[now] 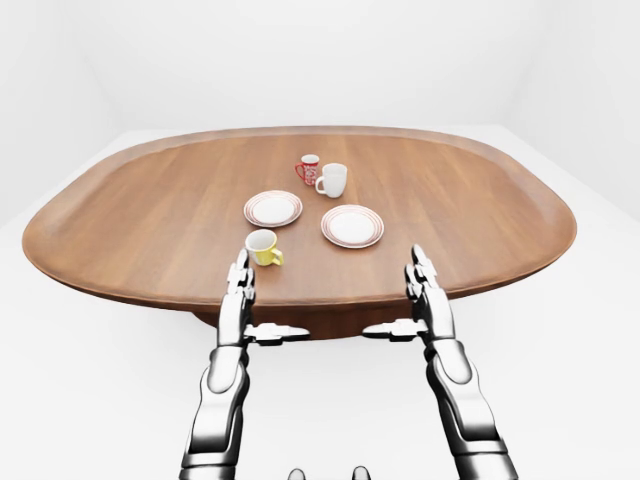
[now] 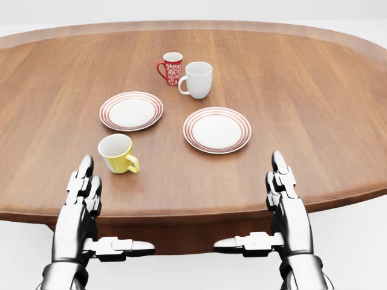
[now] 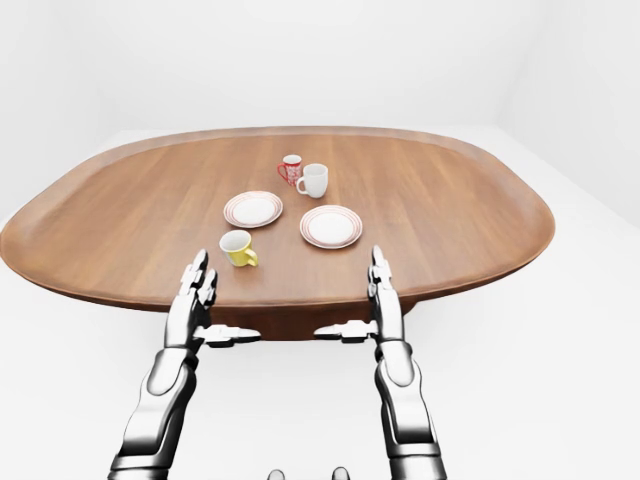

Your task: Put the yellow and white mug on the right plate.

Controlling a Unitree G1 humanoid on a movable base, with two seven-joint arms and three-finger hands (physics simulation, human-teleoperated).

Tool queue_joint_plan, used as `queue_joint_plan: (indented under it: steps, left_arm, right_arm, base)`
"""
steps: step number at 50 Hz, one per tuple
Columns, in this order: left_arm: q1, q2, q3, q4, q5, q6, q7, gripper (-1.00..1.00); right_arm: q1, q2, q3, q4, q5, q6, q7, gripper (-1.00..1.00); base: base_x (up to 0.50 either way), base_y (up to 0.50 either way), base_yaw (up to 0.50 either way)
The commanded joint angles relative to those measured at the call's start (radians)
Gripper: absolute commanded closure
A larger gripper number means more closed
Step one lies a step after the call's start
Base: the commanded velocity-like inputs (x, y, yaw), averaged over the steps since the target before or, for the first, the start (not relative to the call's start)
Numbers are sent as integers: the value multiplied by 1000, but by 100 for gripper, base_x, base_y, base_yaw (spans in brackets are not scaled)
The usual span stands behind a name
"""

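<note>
Nothing of the task is done yet, judging by how things lie. The yellow and white mug (image 2: 117, 153) stands upright on the bare wood of the oval wooden table (image 2: 314, 109), not on either plate, and no hand touches it. Its handle points toward the lower right of the head view. The right plate (image 2: 217, 130), white with red rings at its rim, is empty and sits to the upper right of the mug, with a strip of tabletop between them. What is left is the whole job: reach, grasp, lift, carry across and set down.

The left hand (image 2: 81, 196) hovers at the near edge of the table, fingers stretched straight toward the top of the head view and thumb stuck out sideways toward the middle; it is fully open and holds nothing. The mug lies just above and slightly right of its fingertips, near but apart. The right hand (image 2: 284, 199) mirrors it, likewise spread flat and empty, below and right of the right plate.

2 other mugs, a red patterned mug (image 2: 171, 67) and a white mug (image 2: 198, 79), stand close together farther up the table, and a left plate (image 2: 131, 111) lies above the yellow mug.
</note>
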Motion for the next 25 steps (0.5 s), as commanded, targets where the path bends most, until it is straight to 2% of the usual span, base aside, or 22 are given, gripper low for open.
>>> queue_joint_plan:
  steps: [1,2,15,25]
  left_arm:
    - [15,12,16,-84,-4,64,-26,-100]
    - [20,11,14,-114,-4,88,-29,-100]
    - [66,17,11,-502,13,88,-69,-100]
    - [65,16,19,-640,25,88,-95,-100]
  right_arm:
    - [21,-9,-9,-109,3,83,33,-100]
    - [27,-7,-8,-143,2,99,36,-100]
    - [50,-5,-19,-451,-7,99,39,-100]
    - [50,-3,-24,-511,1,99,38,-100]
  base:
    - [0,0,0]
    - [0,0,0]
    - [0,0,0]
    - [0,0,0]
